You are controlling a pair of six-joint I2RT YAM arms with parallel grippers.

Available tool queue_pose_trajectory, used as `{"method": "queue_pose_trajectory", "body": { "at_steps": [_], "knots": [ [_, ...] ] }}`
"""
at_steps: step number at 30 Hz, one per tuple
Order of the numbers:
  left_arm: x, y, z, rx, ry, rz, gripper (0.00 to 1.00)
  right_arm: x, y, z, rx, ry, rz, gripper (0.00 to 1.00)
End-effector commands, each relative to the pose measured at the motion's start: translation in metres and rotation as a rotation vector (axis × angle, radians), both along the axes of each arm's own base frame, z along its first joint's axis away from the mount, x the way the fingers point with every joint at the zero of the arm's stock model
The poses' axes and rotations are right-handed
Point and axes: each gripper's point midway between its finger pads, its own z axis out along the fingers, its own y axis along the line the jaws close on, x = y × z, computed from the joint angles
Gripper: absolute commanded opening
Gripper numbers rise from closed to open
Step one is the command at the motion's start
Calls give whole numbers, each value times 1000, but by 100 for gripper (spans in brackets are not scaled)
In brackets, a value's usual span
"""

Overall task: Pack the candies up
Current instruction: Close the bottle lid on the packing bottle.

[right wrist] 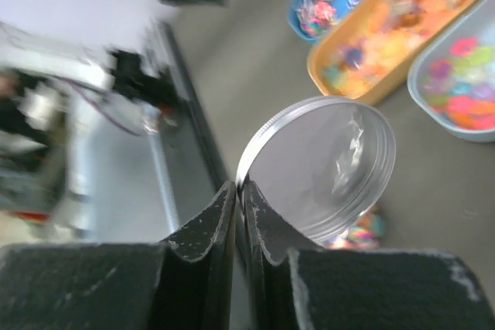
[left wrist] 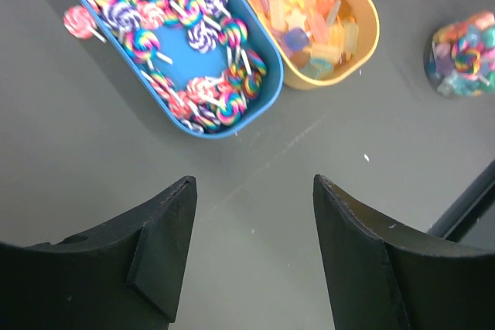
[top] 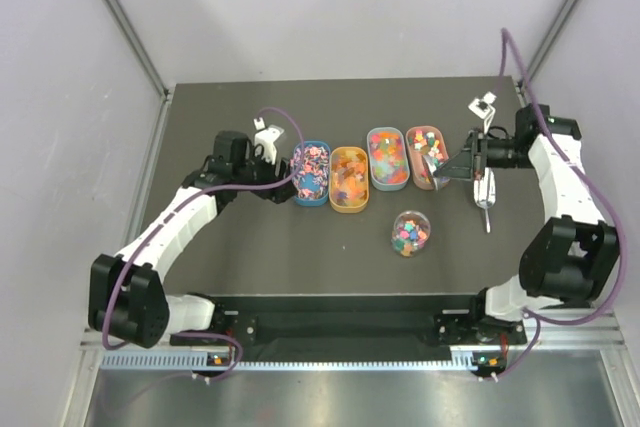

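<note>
The top view shows 4 oval trays in a row across the middle of the dark worktop (top: 250, 257), all holding candies (top: 349, 177). From left to right they are a blue tray (left wrist: 182, 63), an orange tray (left wrist: 368, 40), a grey tray (top: 387, 188) and a pink tray (top: 424, 128). A clear round jar (top: 411, 232) with more mixed sweets inside stands alone on the near side of the row. A silver scoop (top: 485, 195) lies to the right of the pink tray.

The left wrist view gives detail the top view cannot. The blue tray carries swirled lollipops (left wrist: 155, 1) on white sticks, with part of its floor bare. The orange tray carries yellow and orange gummies (left wrist: 309, 5). 1 stray lollipop (left wrist: 77, 21) lies on the worktop just outside the blue tray. The left gripper (left wrist: 255, 191) hangs over bare worktop near this tray, its 2 fingers well apart with nothing between them.

The right wrist view shows what is only a small glint from above. The right gripper (right wrist: 240, 191) has its fingers almost together, clamped on the rim of a round lid (right wrist: 325, 160) with a silver edge and a clear face. The lid is held tilted, and a bit of colour shows below it. In the top view the lid sits by the near right end of the pink tray.
</note>
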Motion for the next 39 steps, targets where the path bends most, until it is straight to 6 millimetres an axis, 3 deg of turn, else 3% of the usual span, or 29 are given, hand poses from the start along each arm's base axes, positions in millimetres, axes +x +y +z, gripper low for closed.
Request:
{"method": "queue_pose_trajectory", "body": {
  "at_steps": [1,5,10,14,20,26,33,39],
  "knots": [
    [-8,-3,8,-21,-37,-61,66,-3,0,59,418,224,-73,9],
    [-11,1,4,-4,-39,-74,66,-14,-5,40,452,347,-119,13],
    [-2,14,1,-10,-51,-44,66,-27,8,29,436,381,-60,18],
    [4,23,1,-10,-60,-18,66,-24,15,14,419,368,-16,1],
    [0,27,-6,0,-47,-22,66,-20,16,25,409,320,2,0],
    [6,29,-6,12,-62,-10,66,-41,30,22,392,324,58,0],
    [12,25,-4,-10,-59,-11,66,-73,43,-16,399,414,85,0],
    [8,24,-7,-23,-47,-8,66,-82,44,-29,394,434,90,0]
  ]
}}
